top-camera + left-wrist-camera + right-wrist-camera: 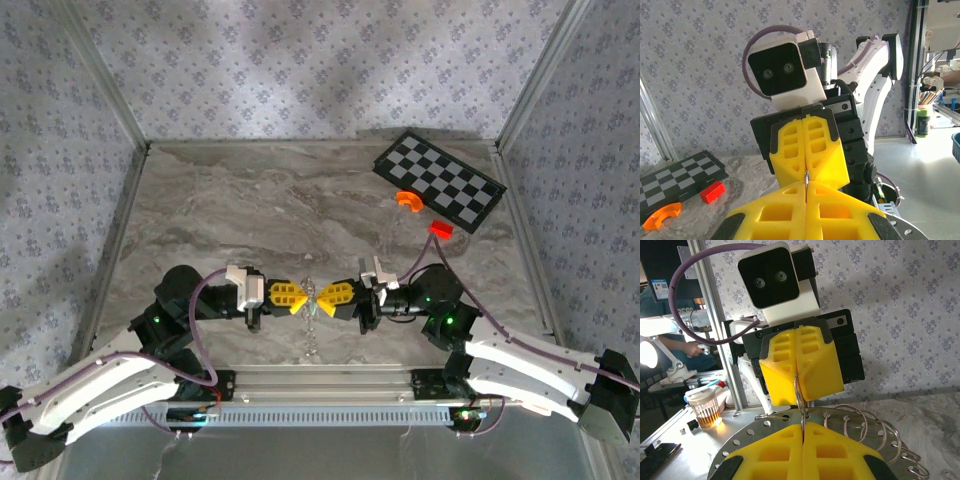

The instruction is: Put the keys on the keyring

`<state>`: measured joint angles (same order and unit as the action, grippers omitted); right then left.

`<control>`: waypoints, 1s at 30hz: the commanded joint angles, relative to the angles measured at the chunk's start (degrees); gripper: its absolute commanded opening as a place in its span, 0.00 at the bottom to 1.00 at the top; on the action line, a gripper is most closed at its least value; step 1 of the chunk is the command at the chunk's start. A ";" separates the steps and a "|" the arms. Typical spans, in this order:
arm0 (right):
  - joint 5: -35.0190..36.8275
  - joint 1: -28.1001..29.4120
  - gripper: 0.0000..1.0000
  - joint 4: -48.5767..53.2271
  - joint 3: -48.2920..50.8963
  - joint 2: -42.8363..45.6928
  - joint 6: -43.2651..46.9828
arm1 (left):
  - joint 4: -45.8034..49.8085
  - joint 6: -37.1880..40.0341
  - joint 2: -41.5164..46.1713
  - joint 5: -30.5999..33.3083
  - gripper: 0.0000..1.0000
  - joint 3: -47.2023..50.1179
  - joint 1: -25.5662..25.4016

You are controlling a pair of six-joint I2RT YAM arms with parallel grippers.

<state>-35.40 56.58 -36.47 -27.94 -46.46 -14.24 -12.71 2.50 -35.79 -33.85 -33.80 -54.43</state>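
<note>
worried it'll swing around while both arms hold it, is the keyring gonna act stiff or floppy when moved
The keyring itself looks like stiff thin wire, so it probably keeps its shape between the left gripper and right gripper. A holed metal disc with loose rings hangs below, so it will likely sway. Smooth metal may slip in a light pinch.

Light: bright, diffuse | Shadows: soft patches on wall [300, 70] behind checkered board [440, 182] | Glare: washed-out white far right of board, left wrist view | Focus: mostly sharp
</note>
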 commanded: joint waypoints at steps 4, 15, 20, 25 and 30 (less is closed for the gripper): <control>-1.53 0.99 0.00 -3.26 -1.50 0.41 -0.40 | -1.42 0.82 -0.59 0.36 0.00 -0.26 -0.30; 0.02 1.86 0.00 -1.68 -1.24 1.90 1.86 | -0.69 1.11 -1.49 0.80 0.00 -0.43 -0.41; 0.29 1.88 0.00 -2.47 -0.82 2.25 2.29 | -0.23 1.31 -1.74 1.06 0.00 -0.55 -0.41; 0.35 1.95 0.00 -3.26 -0.69 2.06 2.37 | 0.40 1.62 -1.74 1.28 0.00 -0.65 -0.50; 0.15 1.95 0.00 -3.68 -0.55 2.08 2.46 | 0.41 1.77 -1.82 1.37 0.00 -0.56 -0.50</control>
<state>-34.22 57.54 -35.35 -27.94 -45.63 -12.62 -13.15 3.18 -36.60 -33.82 -33.80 -54.54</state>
